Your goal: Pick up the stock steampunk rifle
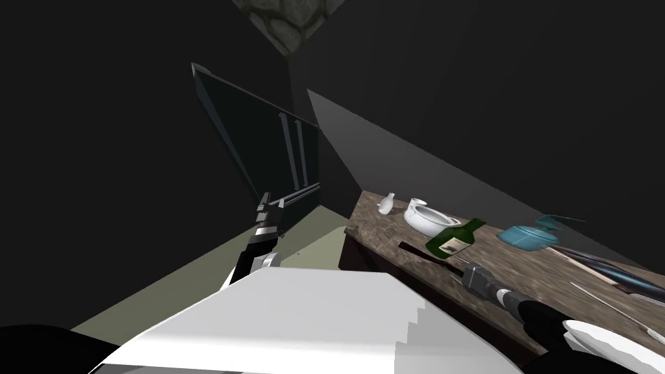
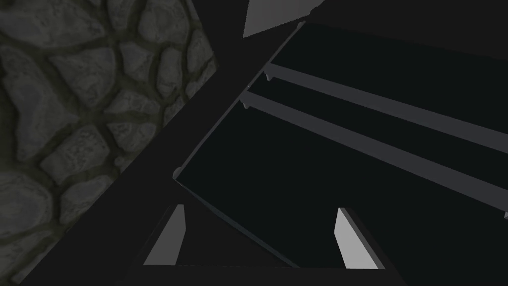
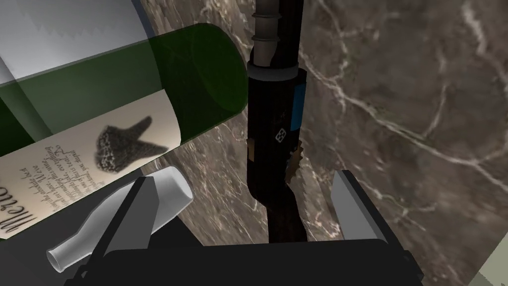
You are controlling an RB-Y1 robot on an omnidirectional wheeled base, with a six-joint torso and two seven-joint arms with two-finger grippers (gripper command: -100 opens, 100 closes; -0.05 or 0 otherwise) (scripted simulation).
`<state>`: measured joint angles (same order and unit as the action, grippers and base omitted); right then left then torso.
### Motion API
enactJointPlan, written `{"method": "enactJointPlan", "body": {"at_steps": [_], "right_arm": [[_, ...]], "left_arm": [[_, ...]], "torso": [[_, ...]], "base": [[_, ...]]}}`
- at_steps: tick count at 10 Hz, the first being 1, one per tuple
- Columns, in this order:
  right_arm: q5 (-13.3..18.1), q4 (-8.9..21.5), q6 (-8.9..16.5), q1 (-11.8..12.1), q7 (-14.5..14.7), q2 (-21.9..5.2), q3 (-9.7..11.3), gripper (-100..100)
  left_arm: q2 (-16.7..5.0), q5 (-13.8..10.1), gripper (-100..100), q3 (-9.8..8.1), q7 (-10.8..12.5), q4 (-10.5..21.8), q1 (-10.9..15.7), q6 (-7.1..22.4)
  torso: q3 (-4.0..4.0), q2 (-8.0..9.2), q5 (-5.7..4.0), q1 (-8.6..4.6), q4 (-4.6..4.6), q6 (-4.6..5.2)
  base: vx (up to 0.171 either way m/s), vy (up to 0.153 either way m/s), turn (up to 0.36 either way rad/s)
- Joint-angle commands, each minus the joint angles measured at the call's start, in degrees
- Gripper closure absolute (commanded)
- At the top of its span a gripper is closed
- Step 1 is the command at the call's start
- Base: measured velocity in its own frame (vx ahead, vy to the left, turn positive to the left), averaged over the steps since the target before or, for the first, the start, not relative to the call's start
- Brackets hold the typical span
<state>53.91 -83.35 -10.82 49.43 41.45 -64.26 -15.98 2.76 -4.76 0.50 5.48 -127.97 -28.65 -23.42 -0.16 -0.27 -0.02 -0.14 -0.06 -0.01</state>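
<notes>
1. Left gripper (image 2: 260, 208): fingers spread and empty. It is parked off the table, facing a dark panel (image 2: 347, 164), which keeps it clear of the work.
2. Bottle (image 3: 124, 99): lies on the table (image 3: 421, 99) just beside the rifle. It probably crowds the near finger.
3. Rifle (image 3: 273, 124): lies flat on the table and runs between the right fingers.
4. Right gripper (image 3: 243, 176): fingers spread, straddling the rifle and not yet pinching. It appears aligned for closing.

Table top (image 3: 407, 99) polished brown stone with pale veins, bottle (image 3: 124, 74) translucent green glass, its label (image 3: 99, 149) matt cream paper with black print, rifle (image 3: 273, 114) matt black body, small flask (image 3: 173, 191) smooth pale grey, bowl (image 1: 422, 222) glossy white, wall (image 2: 74, 99) rough cobbled stone
</notes>
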Motion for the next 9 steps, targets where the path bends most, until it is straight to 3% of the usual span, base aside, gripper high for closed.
{"method": "enactJointPlan", "body": {"at_steps": [1, 2, 3, 4, 5, 9], "right_arm": [[0.00, 0.00, 0.00, 0.00, 0.00, 0.00, 0.00, -100], [0.10, 0.01, 0.28, 0.11, -0.08, -0.20, 0.23, 0], [0.57, 0.84, 1.22, -1.16, 0.71, 1.51, 1.51, -100], [0.31, -0.26, 1.36, -0.15, -0.17, 0.31, 1.28, -100], [0.34, -0.31, 1.71, -0.19, -0.20, 0.36, 1.43, 100], [0.33, -0.30, 1.64, -0.18, -0.21, 0.37, 1.45, 100]], "left_arm": [[0.00, 0.00, 0, 0.00, 0.00, 0.00, 0.00, 0.00], [0.00, 0.00, 0, 0.00, 0.00, 0.00, 0.00, 0.00], [0.00, 0.00, 0, 0.00, 0.00, 0.00, 0.01, 0.00], [0.00, 0.00, 0, 0.00, 0.00, 0.00, 0.01, 0.00], [0.00, 0.00, 0, 0.00, 0.00, 0.00, 0.00, 0.00], [0.00, 0.00, 0, 0.00, 0.00, 0.00, 0.01, 0.00]], "torso": [[0.00, 0.00, 0.00, 0.00, 0.00, 0.00], [0.07, 0.13, 0.01, 0.06, 0.02, 0.03], [0.14, 0.26, 0.02, 0.12, 0.06, 0.03], [0.09, 0.15, -0.01, -0.03, 0.04, -0.01], [0.11, 0.20, -0.01, 0.01, 0.04, 0.03], [0.22, 0.36, 0.07, 0.20, 0.10, 0.04]], "base": [[0.044, -0.019, 0.023], [0.008, -0.004, -0.001], [0.057, -0.055, 0.125], [0.036, -0.038, 0.042], [0.003, -0.002, -0.011], [0.000, 0.000, 0.000]]}}
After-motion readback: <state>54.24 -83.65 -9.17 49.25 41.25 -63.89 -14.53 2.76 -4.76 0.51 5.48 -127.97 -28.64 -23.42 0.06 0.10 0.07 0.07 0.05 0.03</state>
